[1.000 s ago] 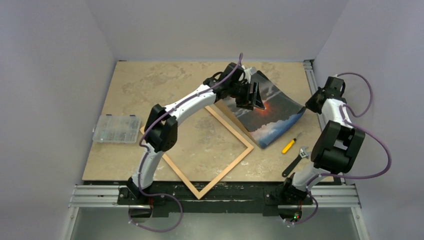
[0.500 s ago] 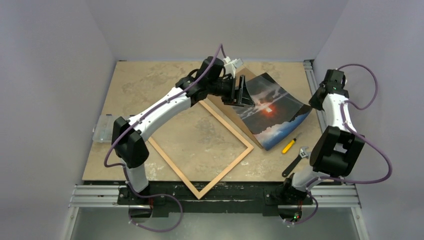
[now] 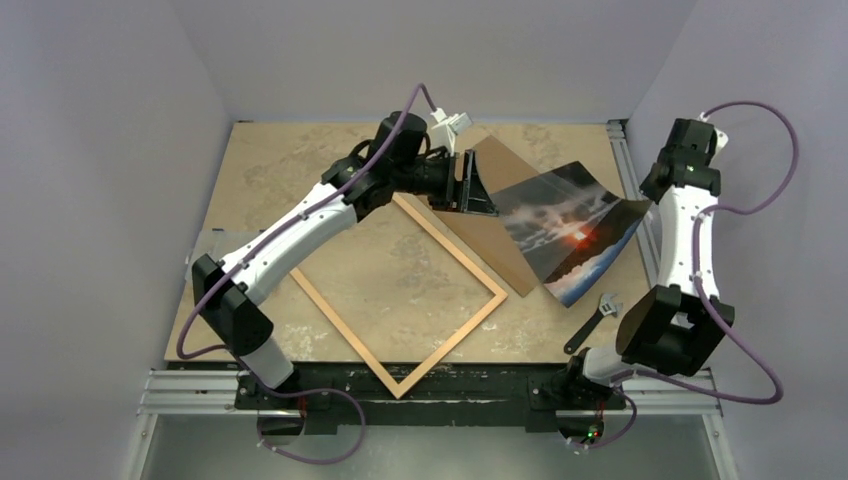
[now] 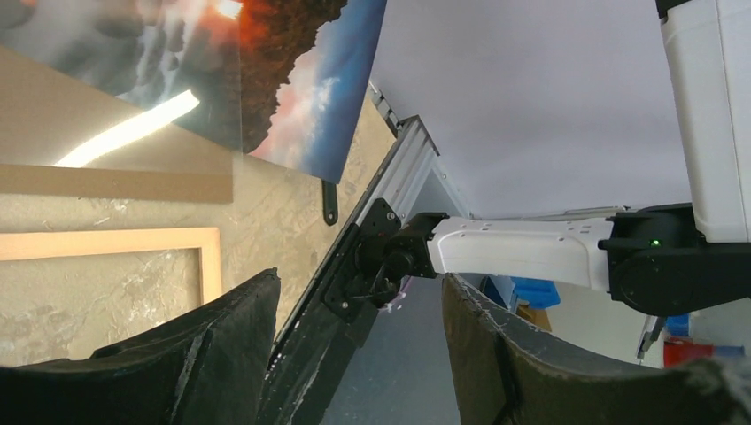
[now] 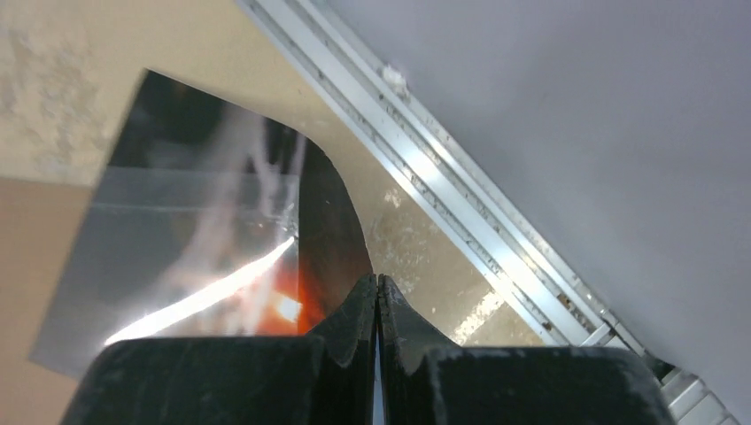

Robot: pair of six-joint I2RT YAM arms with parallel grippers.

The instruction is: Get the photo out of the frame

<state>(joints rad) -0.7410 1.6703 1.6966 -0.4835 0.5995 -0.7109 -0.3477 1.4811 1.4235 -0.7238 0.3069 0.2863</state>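
Note:
The photo (image 3: pixel 572 228), a glossy sunset print, hangs curled above the table's right side, held by its right edge. My right gripper (image 3: pixel 648 200) is shut on that edge; in the right wrist view the jaws (image 5: pixel 378 282) are pinched together on the bent print (image 5: pixel 221 230). The frame (image 3: pixel 452 246), thin pale wood, lies empty on the table in a diamond position. My left gripper (image 3: pixel 470 185) is open and empty above the brown backing board (image 3: pixel 495 238). In the left wrist view its fingers (image 4: pixel 359 279) stand wide apart, with the photo (image 4: pixel 266 71) and a frame corner (image 4: pixel 208 257) beyond.
A black wrench (image 3: pixel 592 322) lies near the front right, below the photo's lower corner. A clear plastic parts box (image 3: pixel 205 252) sits at the left edge, partly behind the left arm. A metal rail (image 3: pixel 622 150) runs along the table's right side.
The right gripper has pulled the photo up and to the right, off the backing board. The left gripper has risen and drawn back left. The yellow tool is now hidden under the photo.

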